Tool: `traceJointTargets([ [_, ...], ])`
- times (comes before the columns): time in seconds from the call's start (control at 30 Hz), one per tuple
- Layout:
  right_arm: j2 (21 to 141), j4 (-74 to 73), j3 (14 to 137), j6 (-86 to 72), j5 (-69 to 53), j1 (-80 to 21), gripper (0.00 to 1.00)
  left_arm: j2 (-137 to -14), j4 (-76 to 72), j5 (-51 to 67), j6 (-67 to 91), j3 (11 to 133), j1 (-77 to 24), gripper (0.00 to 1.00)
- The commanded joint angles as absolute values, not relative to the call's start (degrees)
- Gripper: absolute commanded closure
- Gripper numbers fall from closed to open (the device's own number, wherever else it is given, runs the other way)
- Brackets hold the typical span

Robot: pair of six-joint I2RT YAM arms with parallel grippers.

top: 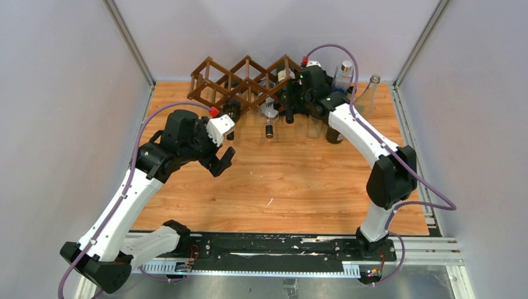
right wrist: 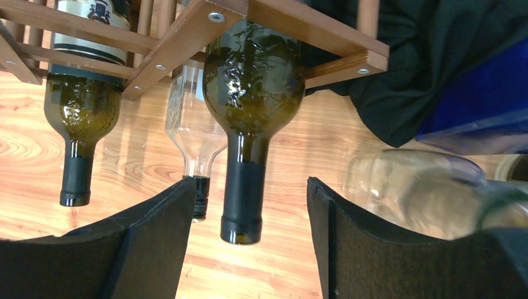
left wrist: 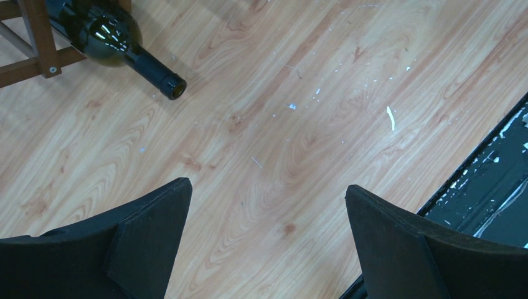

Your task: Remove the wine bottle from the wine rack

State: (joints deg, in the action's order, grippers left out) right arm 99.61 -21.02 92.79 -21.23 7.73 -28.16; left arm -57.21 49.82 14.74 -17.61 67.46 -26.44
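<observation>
Foremost in right wrist view: black pads [right wrist: 155, 243] of right hand [right wrist: 249, 187], apart, one on each side of neck of wine bottle [right wrist: 252, 87], a gap showing on both flanks, no contact visible. Green glass, dark capsule on neck, mouth toward camera; body lodged in wine rack [right wrist: 283, 28], at its right end as seen here, base hidden behind slats.

To left, labelled bottle [right wrist: 81, 106] in neighbouring cell; pale label cut off by frame top and crossed by a slat, dark crest discernible, lettering unreadable. Between the two, clear bottle [right wrist: 194, 134], shoulder and neck only, mouth visible beside left pad. At right, blurred clear glass [right wrist: 417, 187], shape uncertain; above it, dark mass with blue patch [right wrist: 448, 75], not identifiable.

From above, right hand at right end of rack, fingers showing to left of wrist housing. Rack standing at far edge of bench [top: 280, 180], bottle necks pointing toward arms. Upright clear bottles [top: 344, 76] just beside rack on right.

Left wrist view: left hand [left wrist: 266, 187] spread wide over bench, holding nothing, well apart from rack's near corner. Dark bottle [left wrist: 103, 34] at upper left, neck protruding from rack, body cut off by frame edge, no label in view. Black base plate [left wrist: 492, 187] at lower right, partly out of frame.
</observation>
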Motion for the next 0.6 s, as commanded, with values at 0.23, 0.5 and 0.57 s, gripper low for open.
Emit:
traceJointTargets([
  [0.23, 109.24, -22.24, 99.97, -21.74, 8.18, -30.20, 0.34, -55.85, 49.09, 14.32, -19.55, 67.68, -26.19, 0.00],
  [0.5, 113.85, -22.15, 100.98, -21.10, 9.21, -30.46, 0.35, -55.32, 49.13, 14.46, -19.88, 66.99, -26.19, 0.00],
  [0.57, 114.87, -22.23, 101.84, -20.71, 9.23, -30.45, 0.36, -55.23, 49.13, 14.38, -20.09, 66.95, -26.19, 0.00],
])
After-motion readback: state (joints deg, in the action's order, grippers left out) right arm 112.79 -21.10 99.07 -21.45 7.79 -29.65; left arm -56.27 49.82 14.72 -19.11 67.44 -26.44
